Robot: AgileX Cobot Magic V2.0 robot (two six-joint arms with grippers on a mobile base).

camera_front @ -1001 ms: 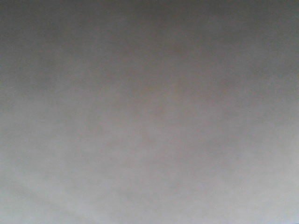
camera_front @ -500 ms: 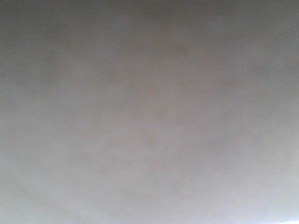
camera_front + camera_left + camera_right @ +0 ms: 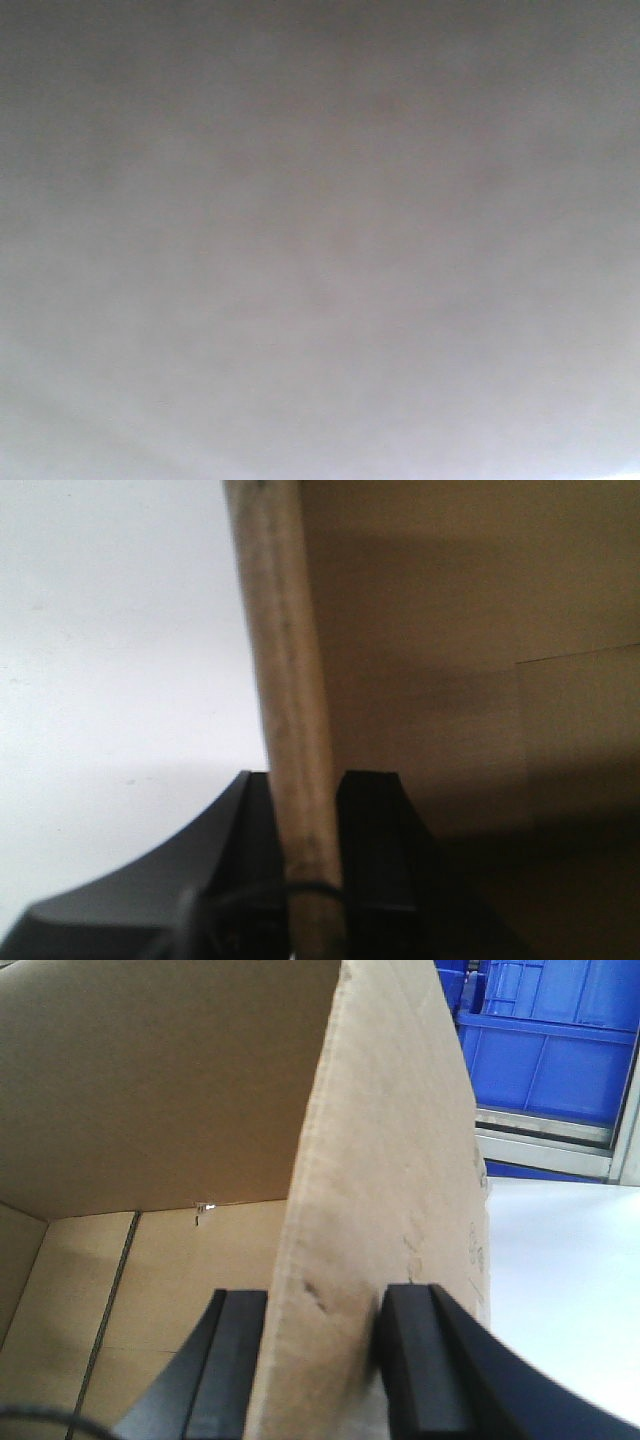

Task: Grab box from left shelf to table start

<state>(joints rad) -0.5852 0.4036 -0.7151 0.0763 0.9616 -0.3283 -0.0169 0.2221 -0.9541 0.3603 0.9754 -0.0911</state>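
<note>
Shows plain tan-brown on the box (image 3: 380, 1160), paler and faintly mottled along its cut edge, darker ochre in the shaded inside. Sets matte black jaws against that cardboard at both wrists. Shows saturated blue on the plastic bins (image 3: 560, 1040), dull silver-grey on the shelf rail (image 3: 545, 1145) beneath them, plain white on the surface (image 3: 570, 1290). Gives only an even, patternless grey in the front view, darker toward the top.

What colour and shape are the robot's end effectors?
Both are plain black. The left end effector has two flat-topped fingers, one sweeping outward in a curve, and a thin black cable loops near its base. The right end effector looks blocky, matte and square-edged. No markings show.
</note>
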